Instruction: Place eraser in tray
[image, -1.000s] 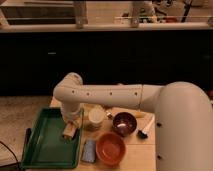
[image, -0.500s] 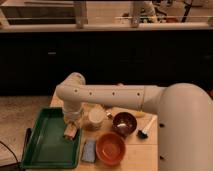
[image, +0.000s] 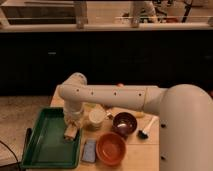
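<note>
One arm (image: 120, 95) reaches across the bench (image: 145, 156) from 3 o'clock and bends downward at its far end. The claw (image: 73, 122) points down just inside the right rim of the tray (image: 44, 150). The eraser (image: 71, 133) is directly at the claw's lower end, at 6 o'clock from it, within the tray's outline near that rim. The claw is clamped on the eraser; whether the eraser rests on the tray floor cannot be told. A white cup (image: 96, 119) stands at 3 o'clock from the claw, just outside the tray. A dark bowl (image: 125, 122) is at 3 o'clock from the cup. An orange bowl (image: 111, 149) is at 6 o'clock from the cup, with a blue-grey pad (image: 89, 150) between it and the tray.
</note>
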